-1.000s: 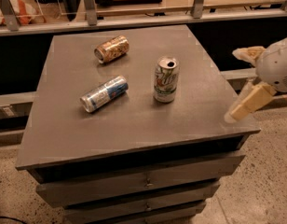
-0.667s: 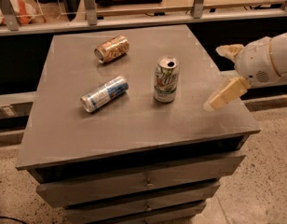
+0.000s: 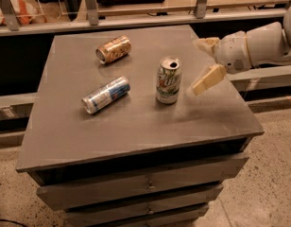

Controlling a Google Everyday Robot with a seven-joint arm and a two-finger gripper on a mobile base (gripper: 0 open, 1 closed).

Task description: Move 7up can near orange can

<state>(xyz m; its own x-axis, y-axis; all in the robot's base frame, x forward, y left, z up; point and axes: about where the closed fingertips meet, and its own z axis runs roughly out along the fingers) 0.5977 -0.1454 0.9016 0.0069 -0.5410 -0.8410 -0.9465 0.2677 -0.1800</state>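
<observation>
The 7up can (image 3: 168,80) stands upright near the middle right of the grey cabinet top (image 3: 136,122), white and silver with green lettering. The orange can (image 3: 113,49) lies on its side at the back, left of the 7up can. My gripper (image 3: 198,66) comes in from the right, over the right part of the top. It is open and empty, with one cream finger (image 3: 208,79) low and near and the other finger (image 3: 205,44) further back. It is a short way to the right of the 7up can and does not touch it.
A slim blue and silver can (image 3: 106,95) lies on its side left of the 7up can. The cabinet has drawers (image 3: 145,186) below its front edge. A railing (image 3: 136,20) runs behind the cabinet.
My gripper has moved left, from beyond the cabinet's right edge to over the top, closer to the 7up can. The cans have not moved.
</observation>
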